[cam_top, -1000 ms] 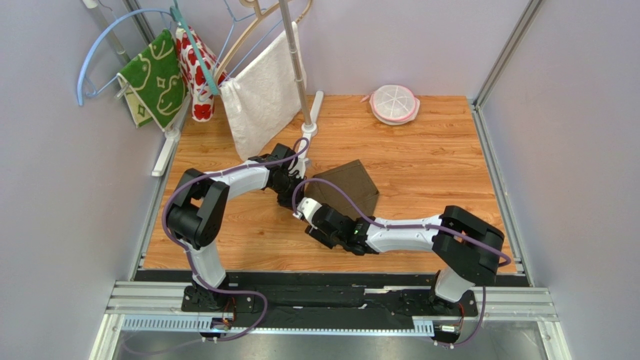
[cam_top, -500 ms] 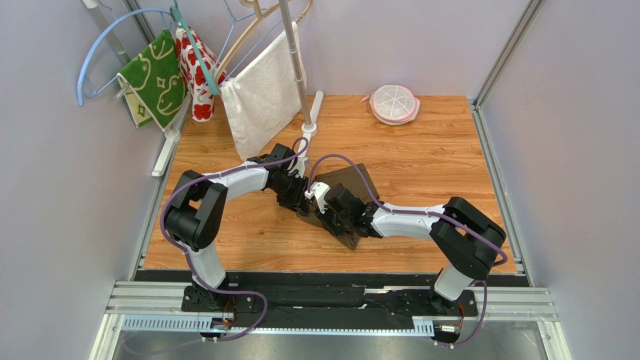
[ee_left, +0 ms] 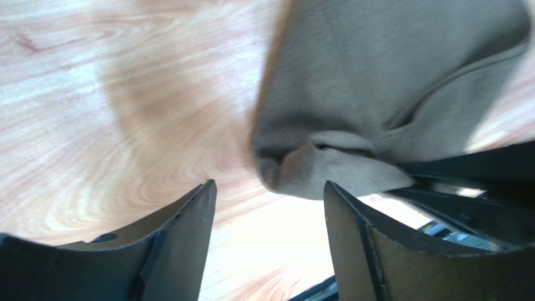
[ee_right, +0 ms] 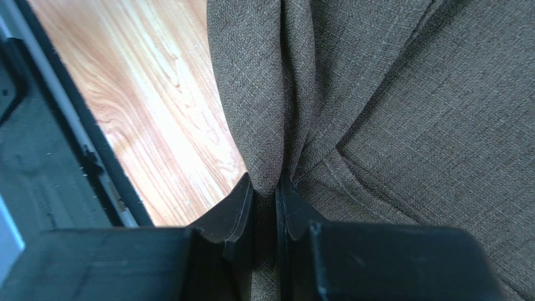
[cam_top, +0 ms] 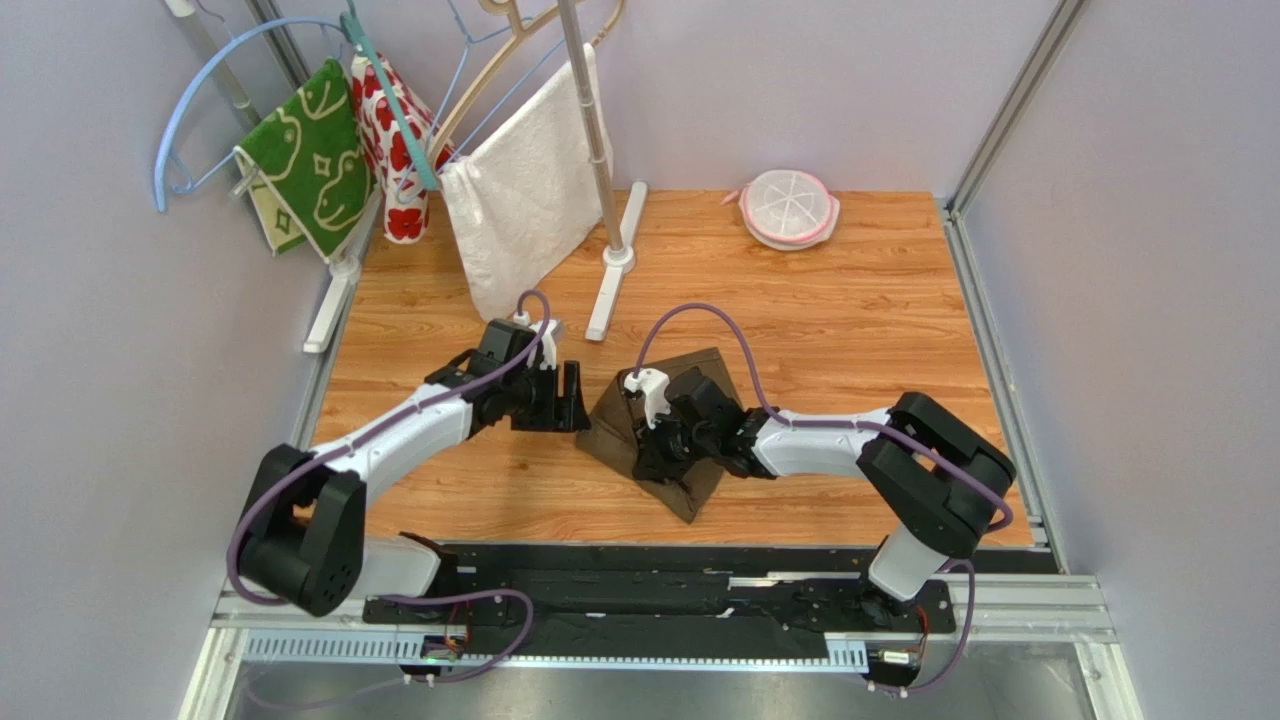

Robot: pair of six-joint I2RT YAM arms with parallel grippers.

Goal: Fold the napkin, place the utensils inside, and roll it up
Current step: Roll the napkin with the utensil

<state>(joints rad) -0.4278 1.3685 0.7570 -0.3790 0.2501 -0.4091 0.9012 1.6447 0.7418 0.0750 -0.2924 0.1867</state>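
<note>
Pale lilac walls (cam_top: 135, 375) close in the cell on the left, far and right sides. Between them lies the wooden table (cam_top: 872, 315), its planks running left to right, with a black base plate and an aluminium rail (cam_top: 676, 608) along the near edge, where both arms are bolted.

In the far left corner stands a white clothes stand (cam_top: 589, 135), its foot reaching onto the wood. From its hangers droop a white towel (cam_top: 526, 188), a green patterned cloth (cam_top: 313, 150) and a red-and-white cloth (cam_top: 394, 150). The towel's lower corner hangs over the far left part of the table, close to the left arm.

The napkin (cam_top: 607, 428) lies bunched at mid-table, nearer the near edge, a dark brown heap with one corner pointing at the rail. The right arm reaches in from the right and lies across the middle of it, hiding much of the cloth from above.

A round pink-rimmed container (cam_top: 789, 207) with a white lid sits at the far edge, right of centre, well apart from the napkin.

The right gripper (ee_right: 265, 185) has its fingers pressed together on a raised fold of the napkin (ee_right: 408, 125), the ridge of cloth pinched between the tips. The left gripper (ee_left: 269, 188) sits just left of the napkin (ee_left: 377, 94) with its fingers spread and nothing between them; the cloth's rounded edge is near the tips but apart from them.
</note>
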